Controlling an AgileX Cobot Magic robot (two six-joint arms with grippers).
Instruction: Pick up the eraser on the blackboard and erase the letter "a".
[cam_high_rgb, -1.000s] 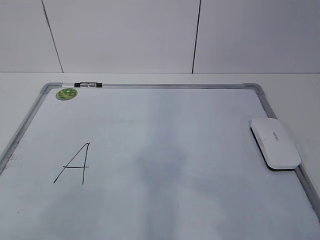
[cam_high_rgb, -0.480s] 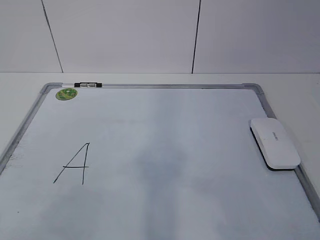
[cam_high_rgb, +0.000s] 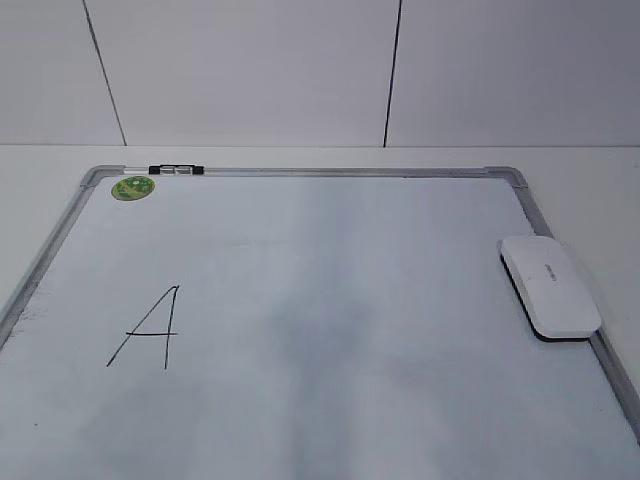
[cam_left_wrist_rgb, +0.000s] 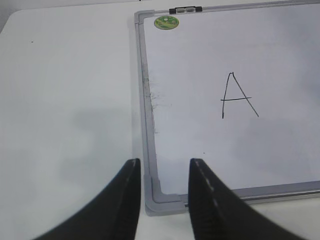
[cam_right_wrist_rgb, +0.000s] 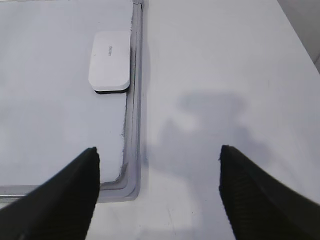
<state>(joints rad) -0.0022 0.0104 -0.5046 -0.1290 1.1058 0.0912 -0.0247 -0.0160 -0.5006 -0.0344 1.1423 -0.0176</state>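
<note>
The eraser (cam_high_rgb: 550, 285) is a flat white block lying on the right edge of the whiteboard (cam_high_rgb: 350, 250), partly over its frame. It also shows in the right wrist view (cam_right_wrist_rgb: 110, 60), ahead and left of my open, empty right gripper (cam_right_wrist_rgb: 158, 150), which hovers over the board's near right corner. My left gripper (cam_left_wrist_rgb: 164, 162) is open and empty over the board's near left corner (cam_left_wrist_rgb: 165, 200). No cursive lowercase "a" is in view. Only an angular capital "A" (cam_high_rgb: 150, 328) is drawn on the board's left part, also seen in the left wrist view (cam_left_wrist_rgb: 237, 95). Neither gripper shows in the exterior view.
A green round sticker (cam_high_rgb: 133, 187) sits in the board's far left corner, next to a black and clear clip (cam_high_rgb: 175, 170) on the frame. The board lies on a white table (cam_right_wrist_rgb: 225, 60). A white panelled wall (cam_high_rgb: 250, 70) stands behind.
</note>
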